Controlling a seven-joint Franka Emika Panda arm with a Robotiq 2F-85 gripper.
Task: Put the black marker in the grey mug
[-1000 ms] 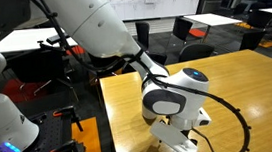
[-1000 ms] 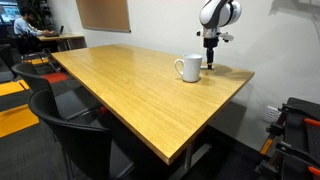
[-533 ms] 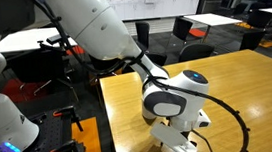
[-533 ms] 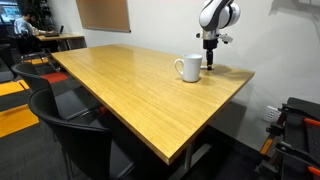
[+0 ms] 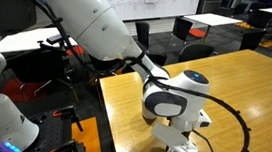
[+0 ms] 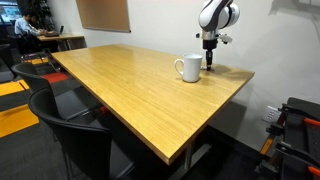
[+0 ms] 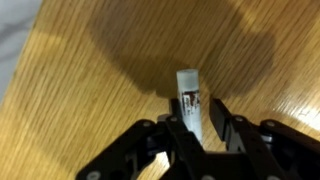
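Note:
In the wrist view the black marker (image 7: 189, 90) shows as a pale barrel with a dark label, on the wooden table (image 7: 80, 80) between my fingers. My gripper (image 7: 196, 105) has narrowed round it: the left finger (image 7: 174, 108) is against the barrel, while a slit remains before the right finger (image 7: 218, 108). In an exterior view the gripper (image 6: 209, 62) points down at the table's far corner, just behind the grey mug (image 6: 187, 68), which stands upright. The marker is too small to make out there.
The wooden table (image 6: 130, 90) has its edge close behind the gripper. Black chairs (image 6: 70, 125) stand at its near side. In an exterior view the arm's white wrist (image 5: 173, 94) hides the gripper, and a black cable (image 5: 243, 126) loops over the table.
The jaws have drawn in from wide open to close round the marker. The arm has sunk slightly; the mug and the marker have stayed in place.

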